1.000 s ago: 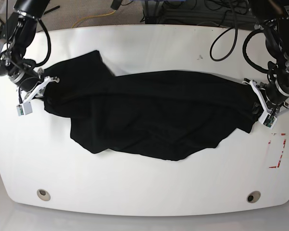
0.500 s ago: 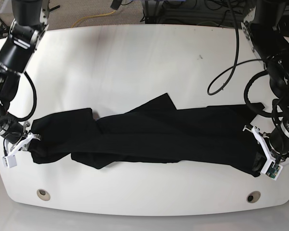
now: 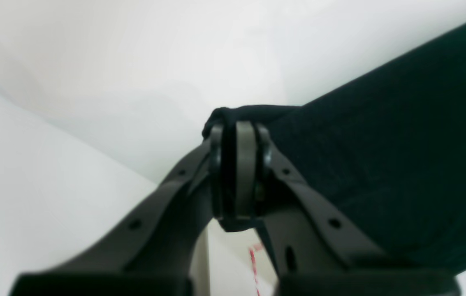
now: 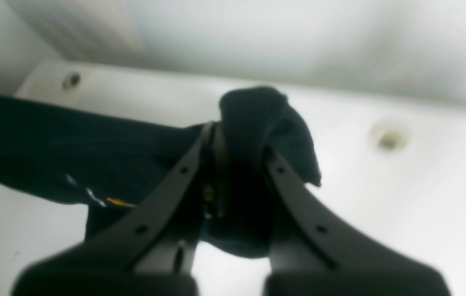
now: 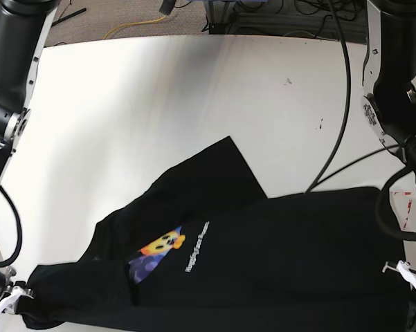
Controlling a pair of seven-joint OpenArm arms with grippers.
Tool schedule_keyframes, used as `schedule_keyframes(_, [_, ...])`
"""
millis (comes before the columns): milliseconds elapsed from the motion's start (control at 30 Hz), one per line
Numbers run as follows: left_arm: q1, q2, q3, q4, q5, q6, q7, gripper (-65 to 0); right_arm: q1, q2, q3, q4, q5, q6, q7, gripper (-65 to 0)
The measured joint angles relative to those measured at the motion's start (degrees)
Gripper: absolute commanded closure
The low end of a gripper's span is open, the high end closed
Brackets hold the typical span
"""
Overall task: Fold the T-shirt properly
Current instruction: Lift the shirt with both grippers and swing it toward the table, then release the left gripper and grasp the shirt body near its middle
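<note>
The black T-shirt (image 5: 263,256) is held up in the air above the near part of the white table (image 5: 159,104). Its orange-yellow print (image 5: 163,243) faces up, and one flap points toward the back. At the near right corner, my left gripper (image 5: 407,285) is shut on the shirt's edge. In the left wrist view the left gripper (image 3: 239,135) has a fold of black cloth (image 3: 381,144) pinched between its pads. My right gripper (image 5: 17,294) is shut on the near left corner. The right wrist view shows the right gripper (image 4: 237,139) with a bunch of T-shirt fabric (image 4: 265,119) bulging over its fingertips.
A red-marked square (image 5: 405,207) lies on the table's right side, next to the shirt. Cables (image 5: 277,14) run behind the far edge. Two round holes (image 4: 387,139) (image 4: 71,80) sit in the tabletop near the front edge.
Both grippers have drawn the shirt toward the near edge, keeping their grip. The cloth has turned over and spread out, so the print now shows.
</note>
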Motion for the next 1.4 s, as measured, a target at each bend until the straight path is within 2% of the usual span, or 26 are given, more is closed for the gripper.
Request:
schedule_keyframes(133, [-7.1, -1.4, 0.1, -3.5, 0.6, 0.0, -0.2, -1.1, 9.7, 3.2, -6.7, -1.1, 0.5, 0.0, -0.2, 0.0])
schedule_keyframes(267, [-13.2, -3.3, 0.0, -6.4, 0.9, -0.2, -0.1, -1.1, 17.1, 4.5, -11.1, -1.2, 0.9, 0.0, -2.0, 0.0])
schedule_keyframes(367, [-16.0, -3.7, -0.1, -7.6, 1.1, -0.2, -0.2, -1.3, 18.1, 5.5, -13.3, -0.5, 2.1, 0.4, -1.7, 0.0])
schedule_keyframes(433, [-16.3, -3.6, 0.1, -7.5, 0.8, -0.2, 0.5, -1.1, 17.4, 5.8, -13.8, -0.7, 1.8, 0.5, -3.9, 0.0])
schedule_keyframes(567, [-15.5, -3.0, 2.4, -6.7, 0.2, -0.2, 5.4, -1.1, 16.4, 6.4, -13.8, -1.3, 1.2, 0.4, -6.0, 0.0])
schedule_keyframes(633, [-13.7, -3.2, 2.5, -4.7, 0.3, -0.1, 7.5, -1.1, 16.3, 7.2, -13.7, -1.1, 4.7, 0.2, -5.6, 0.0])
schedule_keyframes(700, [-10.2, -3.4, 2.3, -2.7, 0.7, 0.0, 8.7, -1.1, 14.0, 8.9, -13.4, -0.7, 9.8, 0.2, -4.0, 0.0])
schedule_keyframes(767, [-6.8, -3.3, 2.3, -1.4, 0.9, 0.1, 11.4, -1.1, 10.6, 10.3, -13.2, -0.7, 12.2, 0.3, -3.8, 0.0])
schedule_keyframes(900, [-0.9, -2.9, 2.3, 0.6, 0.9, 0.2, 11.7, -1.0, 0.5, 10.7, -9.2, -1.2, 12.7, 0.0, -5.0, 0.0])
schedule_keyframes(1033, [6.5, -3.2, 2.1, 2.1, 1.1, 0.2, 11.4, -1.0, -9.9, 10.4, -1.4, -0.7, 13.8, 0.1, -5.7, 0.0])
schedule_keyframes(1233, [16.7, -2.6, 0.0, 2.7, 0.8, 0.2, 11.7, -1.0, -24.6, 9.9, 7.5, 5.6, 13.7, 0.0, -4.9, 0.0])
schedule_keyframes(1400, [24.1, -2.7, -0.6, 2.7, 1.4, 0.2, 11.6, -2.2, -34.5, 7.2, 12.5, 9.0, 14.1, 0.0, -4.4, 0.0])
